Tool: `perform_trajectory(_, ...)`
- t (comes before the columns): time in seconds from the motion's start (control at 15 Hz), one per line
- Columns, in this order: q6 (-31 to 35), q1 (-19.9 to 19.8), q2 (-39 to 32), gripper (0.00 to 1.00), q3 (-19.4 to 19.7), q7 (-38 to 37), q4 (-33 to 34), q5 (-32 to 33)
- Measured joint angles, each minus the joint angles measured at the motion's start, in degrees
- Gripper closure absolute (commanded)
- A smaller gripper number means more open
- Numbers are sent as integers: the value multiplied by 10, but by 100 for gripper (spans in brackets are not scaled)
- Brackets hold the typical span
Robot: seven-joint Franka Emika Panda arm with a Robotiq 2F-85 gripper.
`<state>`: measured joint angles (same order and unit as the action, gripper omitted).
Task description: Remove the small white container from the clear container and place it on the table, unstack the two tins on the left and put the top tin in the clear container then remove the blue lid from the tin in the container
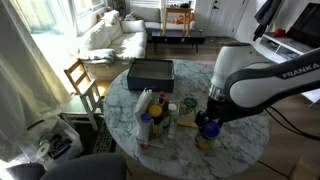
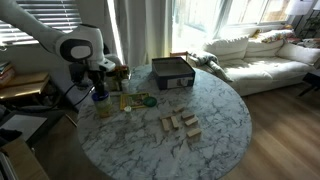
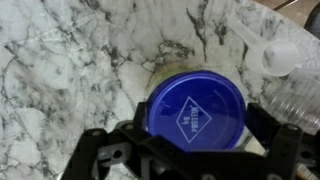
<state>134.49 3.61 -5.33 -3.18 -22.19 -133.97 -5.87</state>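
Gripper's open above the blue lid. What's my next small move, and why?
Probably lower straight down a little. In the wrist view the open gripper hangs over the blue lid, with a jaw on either side and the lid roughly centred, and nothing is gripped yet. The clear container sits close beside it, so a vertical descent looks safest before closing.

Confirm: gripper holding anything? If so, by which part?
Nothing held. The gripper is open, jaws standing wide either side of the blue lid, not closed on it.
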Motion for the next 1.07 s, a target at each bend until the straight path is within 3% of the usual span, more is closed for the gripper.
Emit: perform_trajectory(1.07, -14, 1, 0, 0, 4, 0, 1, 6)
